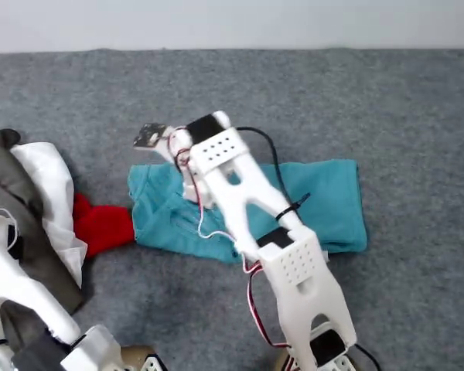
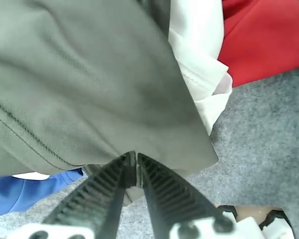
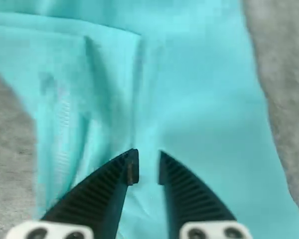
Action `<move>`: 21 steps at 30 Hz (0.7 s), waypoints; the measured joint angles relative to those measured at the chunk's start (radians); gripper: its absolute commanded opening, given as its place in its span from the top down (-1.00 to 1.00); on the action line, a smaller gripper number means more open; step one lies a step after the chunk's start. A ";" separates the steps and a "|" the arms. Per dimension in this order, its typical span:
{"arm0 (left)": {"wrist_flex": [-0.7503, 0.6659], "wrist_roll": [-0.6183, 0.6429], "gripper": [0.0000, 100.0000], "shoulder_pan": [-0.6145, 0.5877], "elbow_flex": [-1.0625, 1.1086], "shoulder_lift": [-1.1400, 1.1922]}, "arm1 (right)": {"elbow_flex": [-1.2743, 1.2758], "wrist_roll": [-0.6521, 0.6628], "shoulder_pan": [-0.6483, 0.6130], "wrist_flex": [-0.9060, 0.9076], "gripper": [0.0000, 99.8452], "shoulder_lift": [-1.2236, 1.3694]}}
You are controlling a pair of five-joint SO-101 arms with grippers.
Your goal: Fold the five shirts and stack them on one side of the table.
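Pinching the hem of the crumpled olive-grey fabric shirt (image 2: 79, 74), the left claw (image 2: 135, 172) is clenched on it. A white fabric shirt (image 2: 199, 45) and a red fabric shirt (image 2: 264, 35) lie beyond its tips. The right claw (image 3: 147, 168), jaws narrowly parted, hangs over the flat teal fabric shirt (image 3: 189, 89), which is spread beneath and ahead of it.

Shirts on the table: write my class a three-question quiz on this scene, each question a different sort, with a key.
1. Fill in: the ___ shirt lies between the white shirt and the teal shirt.
2. True or false: the right gripper hangs over the white shirt.
3. The left gripper is shut on which shirt? A white, B grey, C teal.
Key: 1 red shirt; 2 false; 3 B, grey shirt.
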 measured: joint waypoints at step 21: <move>0.000 0.000 0.96 0.000 0.000 0.000 | 0.051 -0.098 -0.192 0.035 0.98 -0.132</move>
